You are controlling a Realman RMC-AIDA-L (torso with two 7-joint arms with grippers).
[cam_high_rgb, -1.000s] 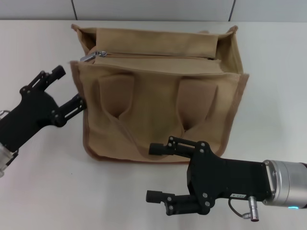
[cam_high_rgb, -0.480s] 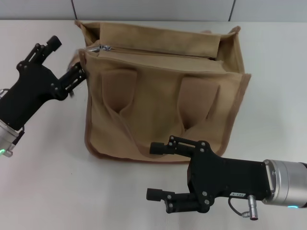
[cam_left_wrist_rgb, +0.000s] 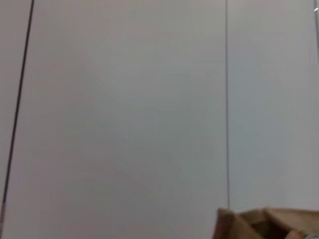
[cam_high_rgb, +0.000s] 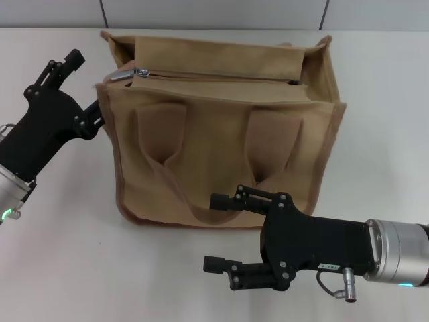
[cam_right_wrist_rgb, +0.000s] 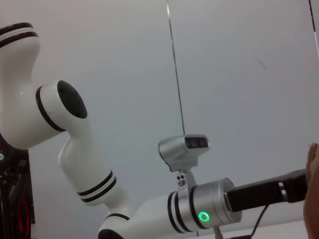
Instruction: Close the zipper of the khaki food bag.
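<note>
The khaki food bag (cam_high_rgb: pixel 221 144) stands upright on the white table in the head view, with its front handles and pockets facing me. The zipper (cam_high_rgb: pixel 214 76) runs along its top panel. Its silver pull tab (cam_high_rgb: pixel 123 76) lies at the left end. My left gripper (cam_high_rgb: pixel 84 87) is open beside the bag's upper left corner, just left of the pull tab, with its lower finger (cam_high_rgb: pixel 92 115) against the bag's left edge. My right gripper (cam_high_rgb: pixel 220 232) is open and empty, low in front of the bag. A corner of the bag (cam_left_wrist_rgb: pixel 259 224) shows in the left wrist view.
The white table (cam_high_rgb: pixel 389 121) extends on both sides of the bag, with a grey wall (cam_high_rgb: pixel 214 13) behind. The right wrist view shows my left arm (cam_right_wrist_rgb: pixel 189 214) against the wall and a sliver of the bag (cam_right_wrist_rgb: pixel 313 189).
My left gripper rose from the bag's upper left side to its upper left corner. The bag's top shifted right, then settled back left. The right gripper barely moved.
</note>
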